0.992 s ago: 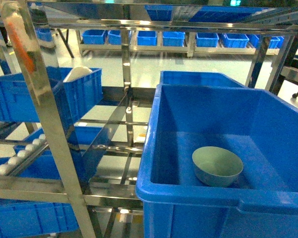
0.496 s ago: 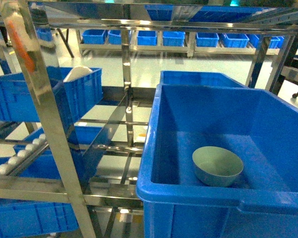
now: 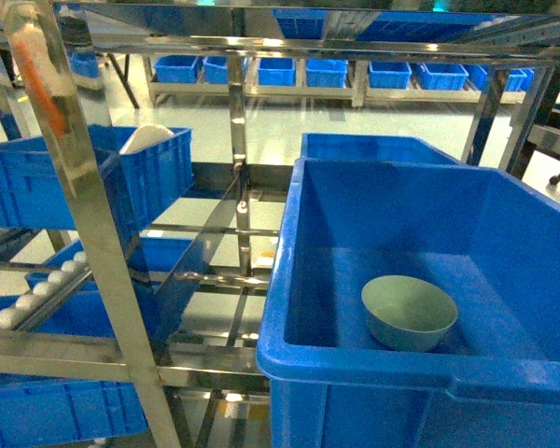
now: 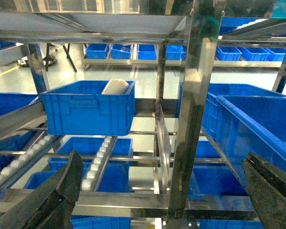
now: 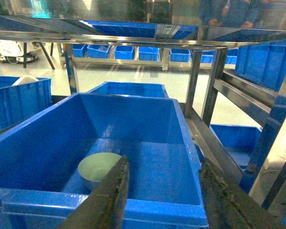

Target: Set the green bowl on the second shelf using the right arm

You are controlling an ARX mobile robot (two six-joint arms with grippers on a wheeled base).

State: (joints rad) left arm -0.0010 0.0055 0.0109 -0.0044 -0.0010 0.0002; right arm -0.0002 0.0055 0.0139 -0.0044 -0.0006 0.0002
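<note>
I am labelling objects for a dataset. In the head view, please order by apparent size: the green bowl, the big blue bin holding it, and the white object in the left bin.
1. Big blue bin, nearest the camera.
2. Green bowl.
3. White object, farther away and partly hidden, so its true size is uncertain.

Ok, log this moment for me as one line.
green bowl: upright in large blue bin | right tool: open, empty, outside the bin's near wall | left tool: open, empty, facing rack

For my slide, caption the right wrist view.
Open right gripper poised outside a large blue bin holding the green bowl.
</note>
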